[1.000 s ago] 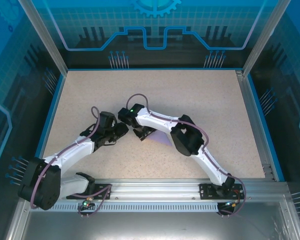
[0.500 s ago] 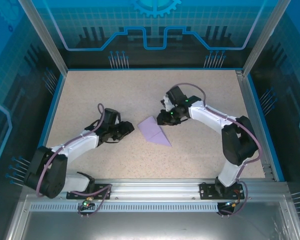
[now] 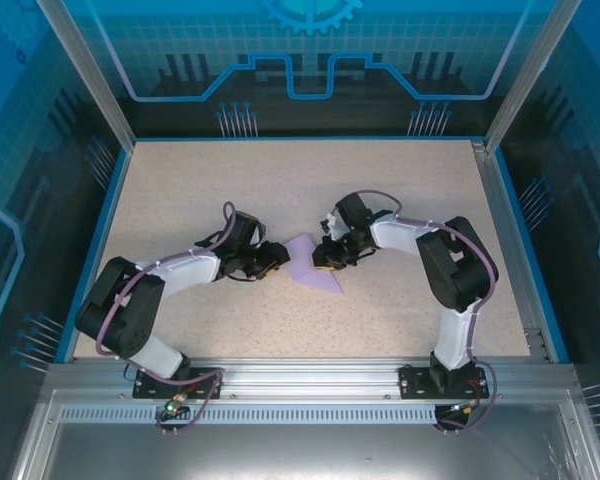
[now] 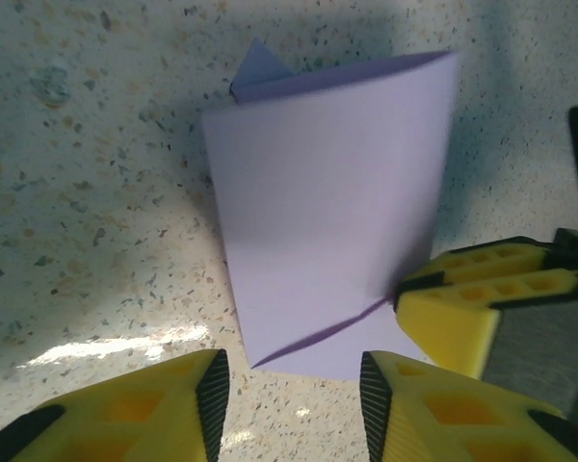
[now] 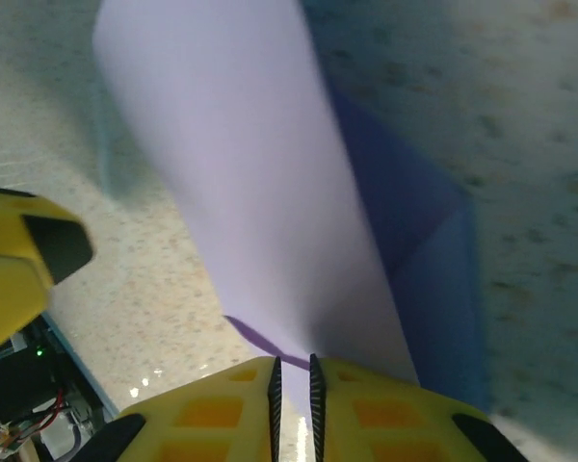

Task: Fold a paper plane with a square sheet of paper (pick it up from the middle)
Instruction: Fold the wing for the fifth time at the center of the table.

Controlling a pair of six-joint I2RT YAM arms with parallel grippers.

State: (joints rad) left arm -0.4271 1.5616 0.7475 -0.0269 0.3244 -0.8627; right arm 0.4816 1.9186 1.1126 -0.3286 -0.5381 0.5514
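The right gripper (image 5: 292, 385) reached the paper plane (image 5: 241, 192) with near-closed jaws — the left gripper (image 4: 289, 412) stood half-parted, the plane's edge just ahead.

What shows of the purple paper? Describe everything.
The folded sheet of paper is thin, plain pale lavender, with a diagonal crease and a small corner poking out. It lies on the speckled table, one flap lifted. The right pincer is at its edge; the open left pincer sits just short of it.
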